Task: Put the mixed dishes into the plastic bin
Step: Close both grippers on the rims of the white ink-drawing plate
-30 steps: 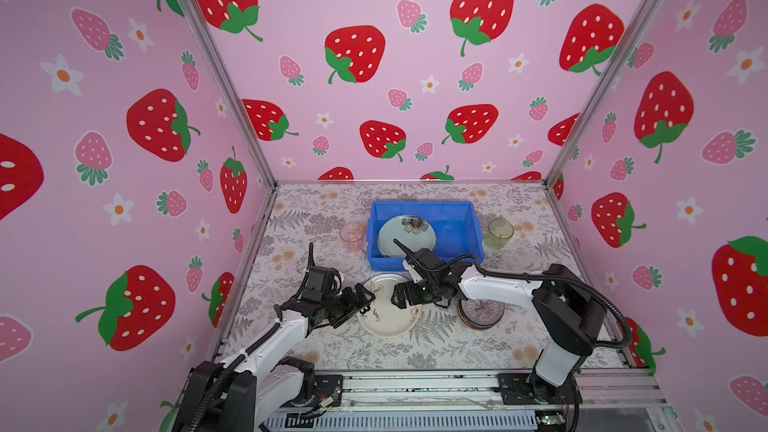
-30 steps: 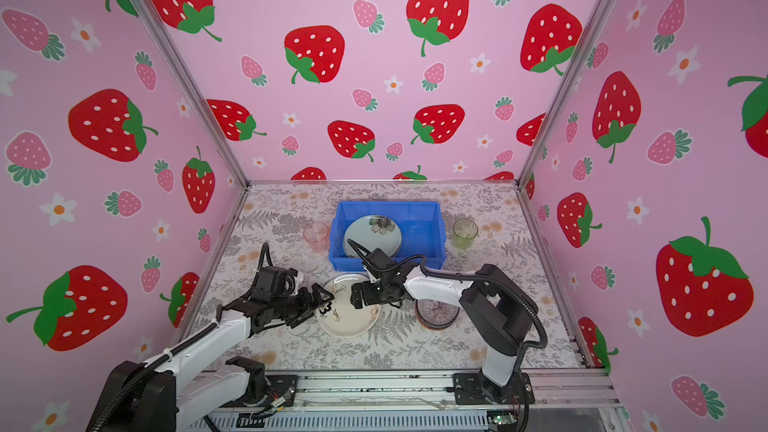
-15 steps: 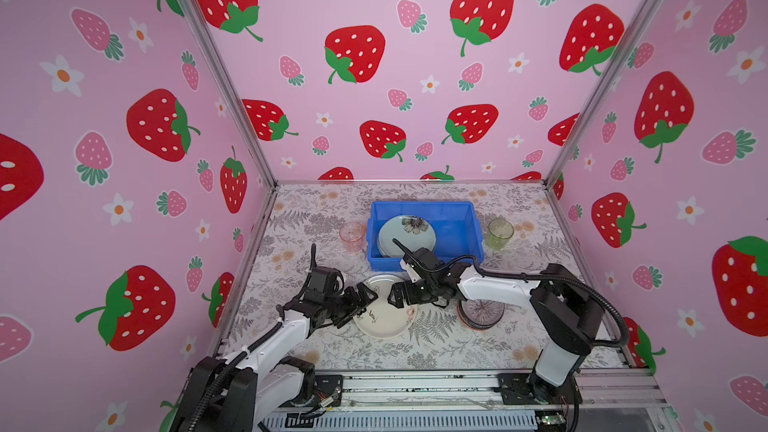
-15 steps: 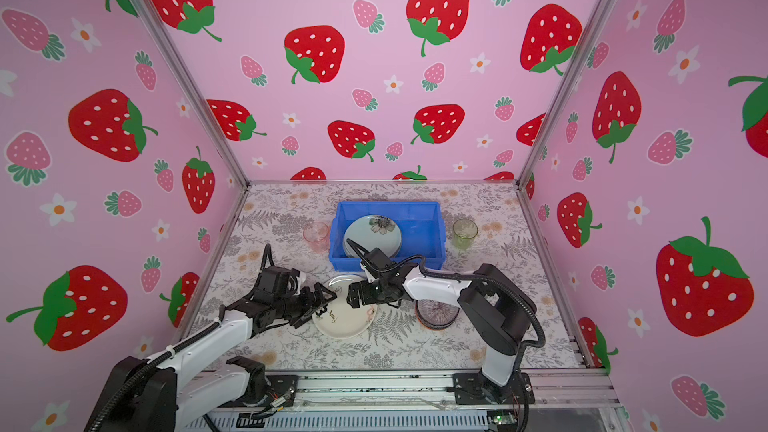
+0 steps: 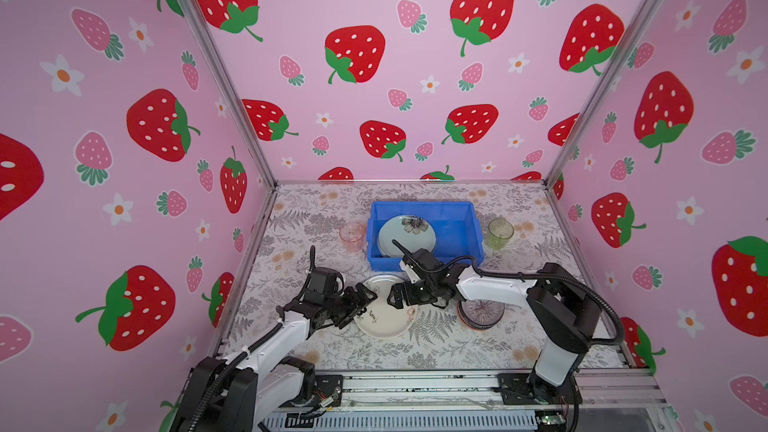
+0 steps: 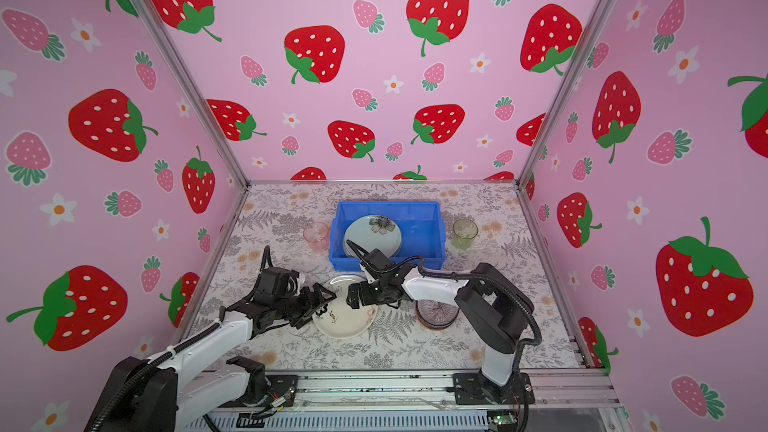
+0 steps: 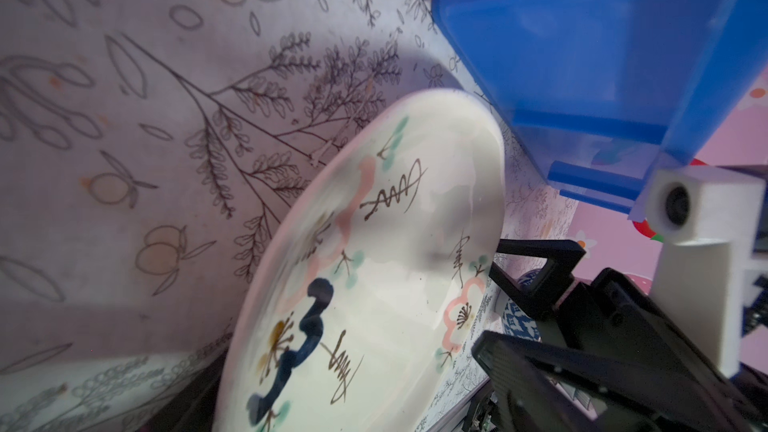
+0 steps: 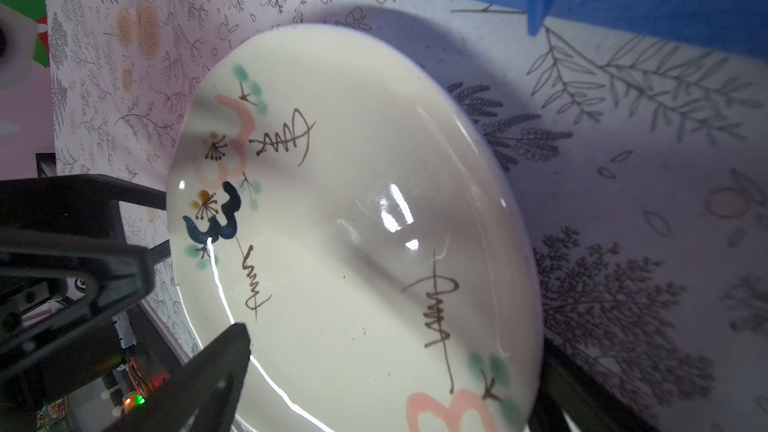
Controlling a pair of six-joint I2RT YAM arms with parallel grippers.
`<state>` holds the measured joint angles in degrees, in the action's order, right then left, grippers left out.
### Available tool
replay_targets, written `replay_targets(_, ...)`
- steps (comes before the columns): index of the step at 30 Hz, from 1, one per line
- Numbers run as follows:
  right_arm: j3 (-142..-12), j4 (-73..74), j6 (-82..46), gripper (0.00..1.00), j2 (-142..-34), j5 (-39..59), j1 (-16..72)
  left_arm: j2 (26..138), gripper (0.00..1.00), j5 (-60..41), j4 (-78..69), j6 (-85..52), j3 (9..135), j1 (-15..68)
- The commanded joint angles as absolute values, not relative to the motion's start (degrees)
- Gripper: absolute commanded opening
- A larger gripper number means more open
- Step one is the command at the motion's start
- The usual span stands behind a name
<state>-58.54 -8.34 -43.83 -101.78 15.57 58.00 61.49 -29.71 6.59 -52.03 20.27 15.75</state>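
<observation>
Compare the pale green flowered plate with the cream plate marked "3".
The pale green flowered plate lies inside the blue plastic bin; the cream "3" plate sits on the floral tabletop before it. The green plate bears one dark flower; the cream plate has pink marks and brown script. Both are round.

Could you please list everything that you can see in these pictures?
Cloth: one, grey floral, under everything.
Walls: three, pink with strawberries, around the cloth.
Bin: one, blue, back middle of the cloth.
Flowered plate: one, pale green, inside the bin.
Cream plate: one, cream with a dark "3", in front of the bin.
Pink tumbler: one, left of the bin.
Green tumbler: one, right of the bin.
Bowls: one stack, number unclear, purple-striped on top, right of the cream plate.
Left pincer: black, open, at the cream plate's left rim.
Right pincer: black, open, at its far right rim.
</observation>
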Motion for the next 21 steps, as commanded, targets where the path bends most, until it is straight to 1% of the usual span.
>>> replay_targets(1, -58.50, -5.34, -44.73, 0.99, -102.66, 18.37, 58.73, 60.04, 0.87, -34.69, 1.76, -53.31, 21.79, 16.17)
replay_targets(21, -58.36, -6.54, -44.14, 0.99, -102.58, 17.42, 58.39, 59.26, 0.45, -34.89, 2.89, -53.11, 22.17, 16.17)
